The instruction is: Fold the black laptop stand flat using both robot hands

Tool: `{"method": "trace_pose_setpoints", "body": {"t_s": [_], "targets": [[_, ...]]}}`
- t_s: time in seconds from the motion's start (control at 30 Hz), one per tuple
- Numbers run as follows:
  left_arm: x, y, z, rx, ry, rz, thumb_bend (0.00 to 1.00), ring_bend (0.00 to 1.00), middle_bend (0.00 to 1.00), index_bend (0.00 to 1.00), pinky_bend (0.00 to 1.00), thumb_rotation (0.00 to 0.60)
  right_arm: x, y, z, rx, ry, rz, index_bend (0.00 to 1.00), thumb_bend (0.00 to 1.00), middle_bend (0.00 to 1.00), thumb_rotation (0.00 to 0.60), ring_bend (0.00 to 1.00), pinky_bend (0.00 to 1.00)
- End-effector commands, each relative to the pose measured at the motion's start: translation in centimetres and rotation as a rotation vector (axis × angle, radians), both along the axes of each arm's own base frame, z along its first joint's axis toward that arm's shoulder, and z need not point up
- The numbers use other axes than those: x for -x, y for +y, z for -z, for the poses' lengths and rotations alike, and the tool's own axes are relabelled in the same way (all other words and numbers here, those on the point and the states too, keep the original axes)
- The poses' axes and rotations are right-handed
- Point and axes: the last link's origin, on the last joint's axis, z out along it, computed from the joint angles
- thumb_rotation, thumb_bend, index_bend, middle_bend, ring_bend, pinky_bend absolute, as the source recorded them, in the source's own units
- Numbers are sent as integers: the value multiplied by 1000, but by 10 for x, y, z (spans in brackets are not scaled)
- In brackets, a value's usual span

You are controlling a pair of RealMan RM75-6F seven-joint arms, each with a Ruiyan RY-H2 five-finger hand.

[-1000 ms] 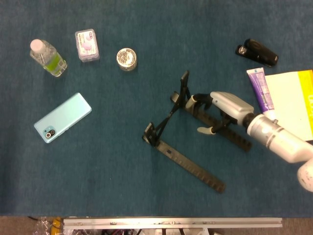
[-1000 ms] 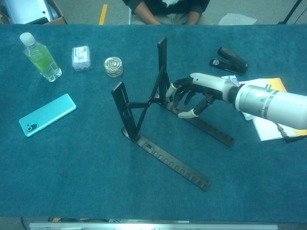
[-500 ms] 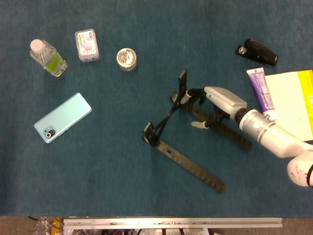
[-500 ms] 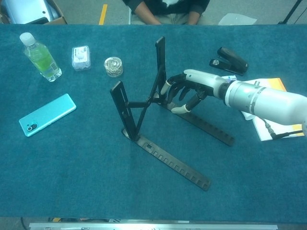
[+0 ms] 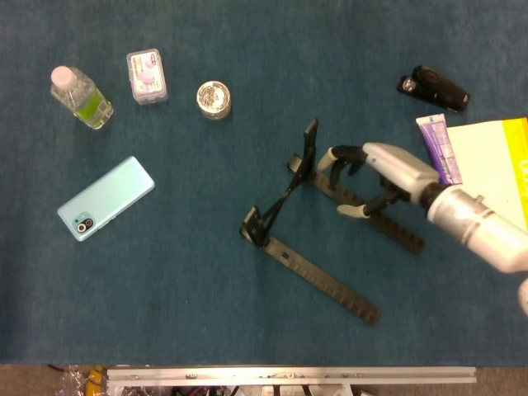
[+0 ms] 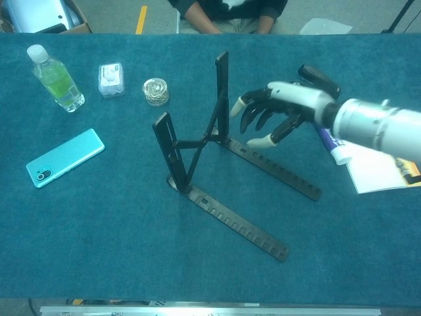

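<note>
Blue tabletop (image 5: 165, 272) is carrying the laptop stand (image 6: 217, 158), uprights standing. Right hand (image 6: 279, 112) is hovering beside the taller upright, fingers released, grasping nothing.

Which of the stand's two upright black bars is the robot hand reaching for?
The taller, farther upright bar. The right robot hand hovers beside it with fingers spread, holding nothing, while the shorter upright bar stands nearer the phone.

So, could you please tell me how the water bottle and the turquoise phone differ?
The water bottle stands upright, while the turquoise phone lies flat, camera side up. The bottle is clear with a pale cap and green label; the phone is opaque. Both rest on the blue table, far from the right hand.
</note>
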Motion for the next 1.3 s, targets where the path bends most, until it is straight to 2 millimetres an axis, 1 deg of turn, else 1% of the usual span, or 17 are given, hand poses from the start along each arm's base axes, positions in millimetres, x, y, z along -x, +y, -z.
{"method": "trace_pose_setpoints", "body": {"t_s": [0.03,0.1,0.2,0.3,0.43,0.5,0.57,0.6,0.67,0.73,0.8,0.87,1.17,1.3], "targets": [[-1,1,1,4,1,4,390,0,17,23,0,600,-2,2,-33,51,-53,-5,310,194,447,600,278,317],[-3,1,2,8,2,7,390,0,17,22,0,600,0,0,-51,85,-60,-10,309,194,446,600,278,317],[-5,2,4,13,1,11,390,0,17,22,0,600,4,-7,-71,136,-59,-6,309,194,441,600,278,317],[-7,4,7,20,1,17,390,0,17,22,0,600,7,-14,-83,172,-73,10,309,193,434,600,276,317],[-9,5,8,24,2,23,391,0,17,22,0,600,10,-21,-90,213,-106,27,309,191,416,600,261,317],[-9,5,8,23,5,22,390,0,17,22,0,600,12,-23,-89,222,-109,24,309,157,399,600,243,317],[-9,5,7,23,8,20,390,0,17,22,0,600,12,-24,-87,216,-124,31,292,109,363,591,212,302],[-9,5,7,22,8,19,391,0,17,22,0,600,11,-24,-86,215,-135,34,276,91,344,580,198,292],[-9,5,7,21,9,17,390,0,17,22,0,600,10,-26,-84,215,-151,30,228,40,301,534,167,264],[-9,5,6,20,10,16,390,0,17,23,0,600,7,-26,-81,217,-171,25,205,9,275,500,145,242],[-9,4,6,19,12,14,390,0,17,23,0,600,3,-27,-78,216,-200,21,196,0,257,479,127,224],[-9,4,5,17,12,14,390,0,17,22,0,600,-2,-28,-74,205,-222,18,192,0,250,472,120,218],[-7,3,1,6,10,8,390,0,17,22,0,600,-35,-30,-44,125,-275,-5,192,0,250,472,119,218],[-5,0,-2,0,10,3,390,0,17,22,0,600,-43,-30,-36,97,-277,-8,192,3,255,477,119,218]]}}
